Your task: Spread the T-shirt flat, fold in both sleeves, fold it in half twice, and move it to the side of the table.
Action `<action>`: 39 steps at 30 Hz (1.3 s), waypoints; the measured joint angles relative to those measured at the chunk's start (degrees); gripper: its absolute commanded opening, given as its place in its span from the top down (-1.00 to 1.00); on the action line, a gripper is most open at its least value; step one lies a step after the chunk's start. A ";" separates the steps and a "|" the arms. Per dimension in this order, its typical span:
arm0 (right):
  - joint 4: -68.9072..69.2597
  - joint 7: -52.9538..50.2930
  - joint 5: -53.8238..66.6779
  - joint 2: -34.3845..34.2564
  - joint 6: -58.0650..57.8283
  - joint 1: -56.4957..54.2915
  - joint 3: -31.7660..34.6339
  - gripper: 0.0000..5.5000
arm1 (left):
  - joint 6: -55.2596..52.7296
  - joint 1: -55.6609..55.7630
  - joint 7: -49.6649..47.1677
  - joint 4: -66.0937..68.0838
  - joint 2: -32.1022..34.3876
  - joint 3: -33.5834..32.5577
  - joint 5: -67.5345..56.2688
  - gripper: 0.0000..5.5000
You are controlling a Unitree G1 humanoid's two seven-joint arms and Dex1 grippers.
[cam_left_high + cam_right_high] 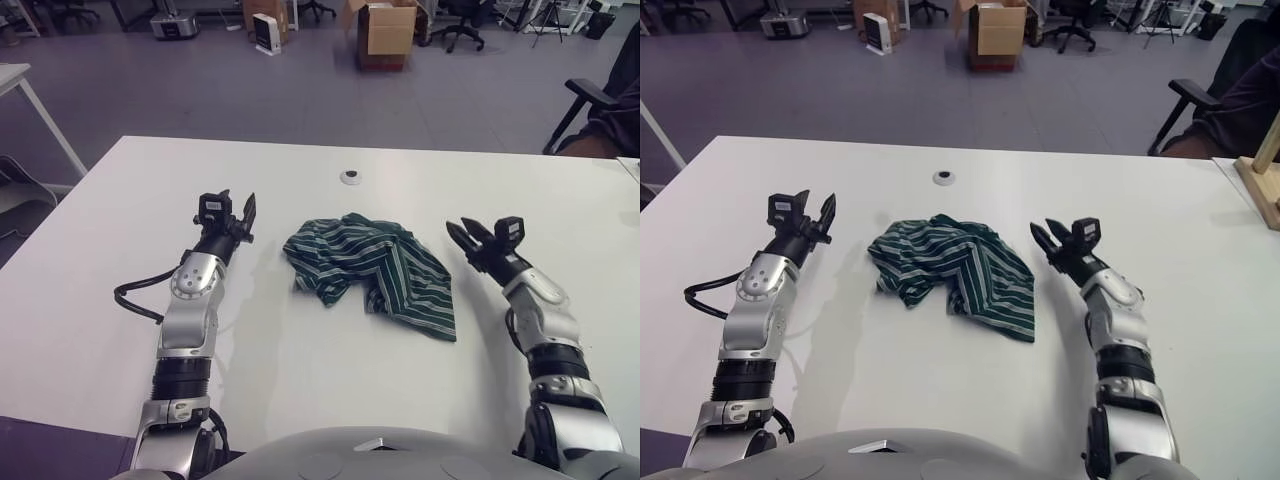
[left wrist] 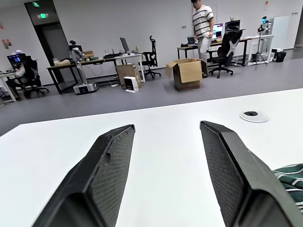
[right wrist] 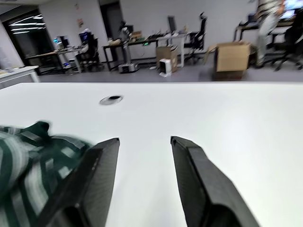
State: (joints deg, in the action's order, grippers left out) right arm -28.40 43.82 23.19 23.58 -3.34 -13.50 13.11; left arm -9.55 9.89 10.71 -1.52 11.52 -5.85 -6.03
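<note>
A crumpled green-striped T-shirt [image 1: 372,270] is seen heaped on the white table [image 1: 120,200], just to the right of the left gripper [image 1: 237,202] and just to the left of the right gripper [image 1: 459,227], touched by neither. Both grippers are held low over the tabletop with fingers partly open, and nothing is gripped. A round grommet [image 1: 350,177] is set beyond them.

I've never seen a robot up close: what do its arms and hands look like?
The left arm and right arm are silver shells with black joints. The left gripper and right gripper are black, each with two pointed fingers, gridded inside. A black cable loops off the left arm.
</note>
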 measured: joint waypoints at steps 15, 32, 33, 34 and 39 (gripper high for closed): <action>8.65 10.11 1.81 4.80 -17.88 7.24 -5.21 0.43 | -0.30 -0.03 -0.37 0.05 0.21 1.17 1.43 0.07; 24.57 11.03 3.50 10.35 -21.33 6.55 -4.10 0.99 | -1.58 1.79 4.04 3.56 1.90 1.21 0.23 0.07; 26.74 11.31 4.01 11.30 -22.01 5.98 -3.79 0.99 | -1.73 2.55 5.13 3.58 2.15 1.22 -0.54 0.07; 29.56 11.99 5.05 12.41 -23.21 5.21 -3.34 0.99 | -2.16 3.54 7.05 3.68 2.42 1.35 -1.21 0.07; 39.87 14.58 8.85 17.39 -26.86 3.16 -2.22 0.99 | -4.58 9.66 20.45 13.07 4.92 3.25 -6.06 0.07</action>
State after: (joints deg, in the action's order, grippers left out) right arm 11.47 58.41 32.04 40.98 -30.20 -10.34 10.89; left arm -14.13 19.56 31.16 11.55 16.43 -2.60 -12.09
